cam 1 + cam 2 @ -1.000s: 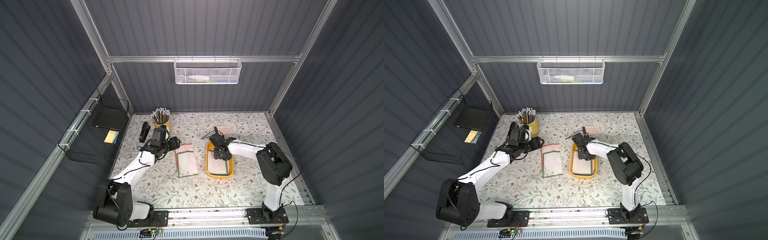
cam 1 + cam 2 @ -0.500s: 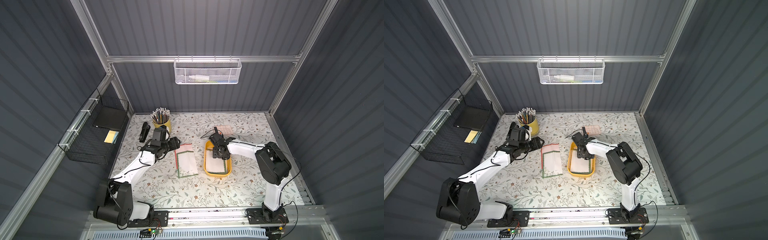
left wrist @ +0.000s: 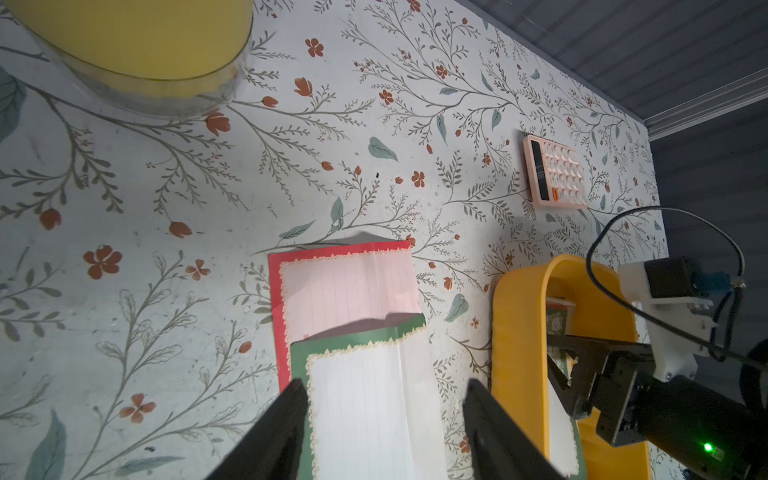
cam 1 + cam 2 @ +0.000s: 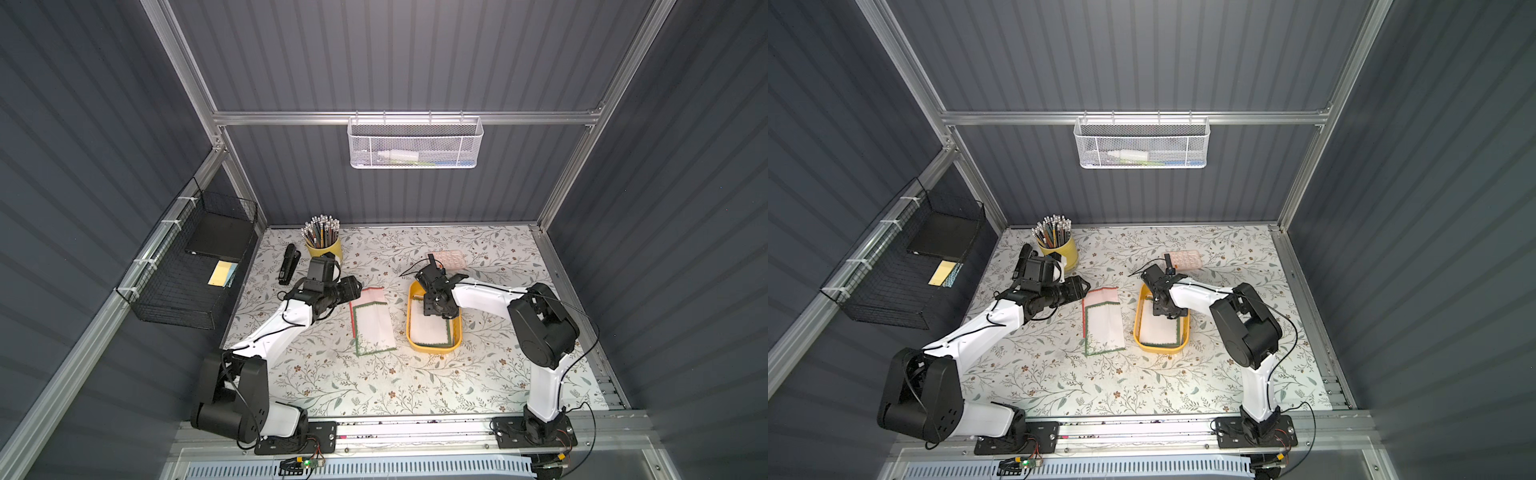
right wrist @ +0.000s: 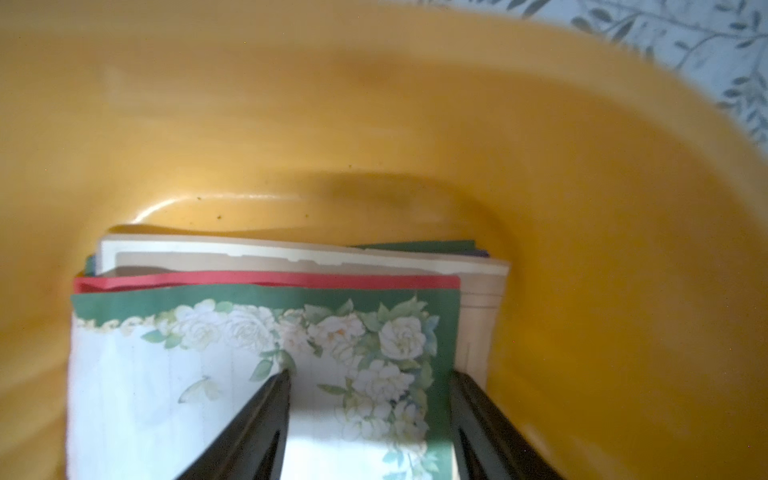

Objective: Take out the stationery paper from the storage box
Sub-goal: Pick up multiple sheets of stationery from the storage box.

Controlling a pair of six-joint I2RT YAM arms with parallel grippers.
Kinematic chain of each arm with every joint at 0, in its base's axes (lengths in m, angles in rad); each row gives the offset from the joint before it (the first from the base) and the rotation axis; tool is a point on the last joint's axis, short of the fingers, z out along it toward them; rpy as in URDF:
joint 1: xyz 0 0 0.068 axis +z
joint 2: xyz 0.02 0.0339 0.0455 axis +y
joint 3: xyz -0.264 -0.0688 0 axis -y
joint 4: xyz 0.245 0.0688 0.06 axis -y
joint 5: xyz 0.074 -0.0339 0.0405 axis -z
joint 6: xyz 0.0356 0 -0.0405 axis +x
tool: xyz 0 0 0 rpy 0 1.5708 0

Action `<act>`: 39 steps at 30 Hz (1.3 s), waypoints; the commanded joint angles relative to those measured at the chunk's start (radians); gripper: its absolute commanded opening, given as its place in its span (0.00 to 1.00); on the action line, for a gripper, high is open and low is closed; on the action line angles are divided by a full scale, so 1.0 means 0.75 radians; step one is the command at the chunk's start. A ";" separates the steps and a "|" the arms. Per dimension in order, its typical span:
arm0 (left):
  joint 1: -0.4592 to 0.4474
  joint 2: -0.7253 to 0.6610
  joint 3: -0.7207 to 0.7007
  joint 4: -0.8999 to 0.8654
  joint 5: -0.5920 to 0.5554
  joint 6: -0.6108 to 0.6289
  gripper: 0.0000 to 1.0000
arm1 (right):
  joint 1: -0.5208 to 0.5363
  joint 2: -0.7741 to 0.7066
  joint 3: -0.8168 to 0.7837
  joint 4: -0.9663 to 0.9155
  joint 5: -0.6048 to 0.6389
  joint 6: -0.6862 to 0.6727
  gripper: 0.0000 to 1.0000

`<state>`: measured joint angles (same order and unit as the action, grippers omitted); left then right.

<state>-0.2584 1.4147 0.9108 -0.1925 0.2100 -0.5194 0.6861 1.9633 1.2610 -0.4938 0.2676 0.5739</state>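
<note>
The shallow yellow plastic storage box (image 4: 434,349) sat near the middle of the floral-patterned bench (image 4: 415,386). The stack of small rectangular stationery paper (image 4: 428,332) lay inside it, with a white sheet with a green rose border on top (the right wrist view also showed a red edge and a tan sheet beneath). The right tool (image 4: 436,312) reached down into the box at its 12 o'clock end, its black fingers (image 5: 249,428) apart over the top sheet with nothing clamped between them; whether the tips touched the paper could not be told. At the box's 9 o'clock, just beside it, two loose sheets lay flat on the bench: a green-bordered white sheet (image 4: 374,328) overlapped a red-bordered pink sheet (image 4: 371,294), which stuck out at its 12 o'clock end. The left tool (image 3: 386,384) hovered near the 10 o'clock corner of those sheets, its fingers spread and empty. A round yellow pencil cup (image 4: 326,249) stood at the sheets' 11 o'clock, with a black stapler (image 4: 289,264) at the cup's 9 o'clock. A pink calculator (image 4: 446,259) lay at the box's 12 o'clock.
</note>
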 commanded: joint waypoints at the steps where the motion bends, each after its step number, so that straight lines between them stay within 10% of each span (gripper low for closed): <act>1: 0.007 -0.004 0.044 -0.032 0.017 0.015 0.63 | 0.004 0.175 -0.121 -0.056 -0.148 -0.001 0.65; 22: 0.007 -0.011 0.019 -0.011 0.014 0.005 0.63 | 0.001 0.037 -0.130 -0.089 -0.125 -0.015 0.07; 39: 0.007 -0.010 0.067 0.046 0.139 -0.025 0.63 | 0.001 -0.135 0.016 -0.213 -0.030 -0.061 0.05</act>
<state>-0.2584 1.4143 0.9203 -0.1780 0.2550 -0.5289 0.6827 1.8980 1.2491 -0.6052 0.2325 0.5377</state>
